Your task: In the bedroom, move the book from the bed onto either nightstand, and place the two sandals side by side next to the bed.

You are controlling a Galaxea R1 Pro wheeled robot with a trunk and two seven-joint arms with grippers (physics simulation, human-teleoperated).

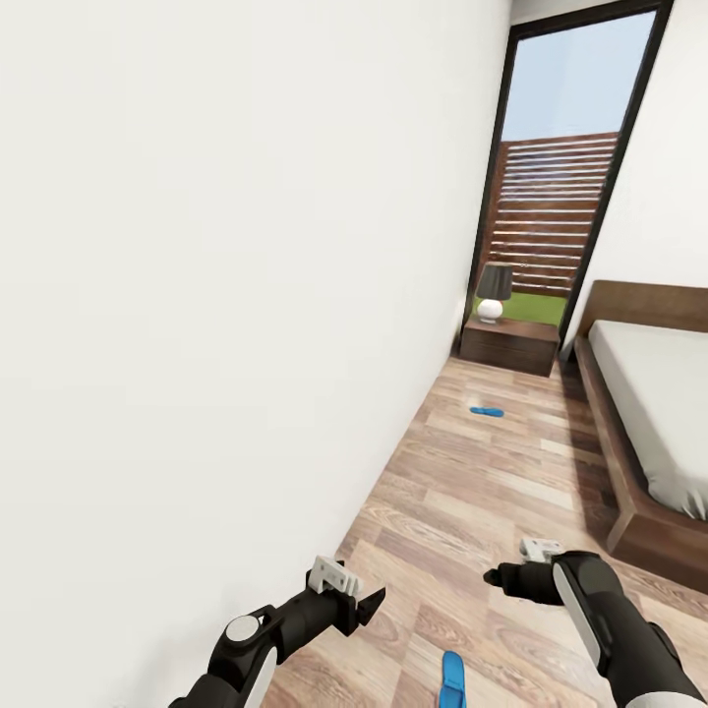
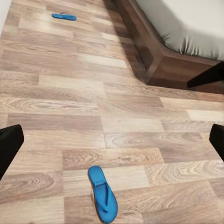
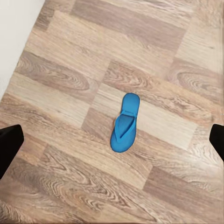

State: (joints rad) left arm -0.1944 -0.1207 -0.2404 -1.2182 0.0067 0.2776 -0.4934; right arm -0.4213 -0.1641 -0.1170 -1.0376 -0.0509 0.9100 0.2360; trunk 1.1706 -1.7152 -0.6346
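In the head view, I see the nearer bright blue flat flip-flop sandal (image 1: 451, 679) lying on the grey-brown wood-plank floor (image 1: 472, 492) between and just below my two arms, its long axis running roughly away from me; the left gripper (image 1: 366, 602) and the right gripper (image 1: 497, 576) both hang above the floor, touching nothing, and I judge the right one slightly nearer to the sandal. The second blue sandal (image 1: 487, 411) lies well ahead, nearer the low dark brown nightstand (image 1: 509, 344) carrying a dark-shaded lamp (image 1: 492, 292), with the light-grey bed on its dark wooden frame (image 1: 639, 511) to my right. In the left wrist view, the near sandal (image 2: 103, 194) sits below the gripper line, the far sandal (image 2: 64, 16) is well apart, and the bed corner (image 2: 161, 65) is near; the black fingertips (image 2: 9, 147) stand at opposite frame edges, so this gripper is spread wide and empty. In the right wrist view, the sandal (image 3: 125, 122) lies almost centred between the fingertips (image 3: 8, 145), its long axis roughly across their closing line; this gripper is likewise wide and empty. I judge a straight descent with the right arm as the next requirement.
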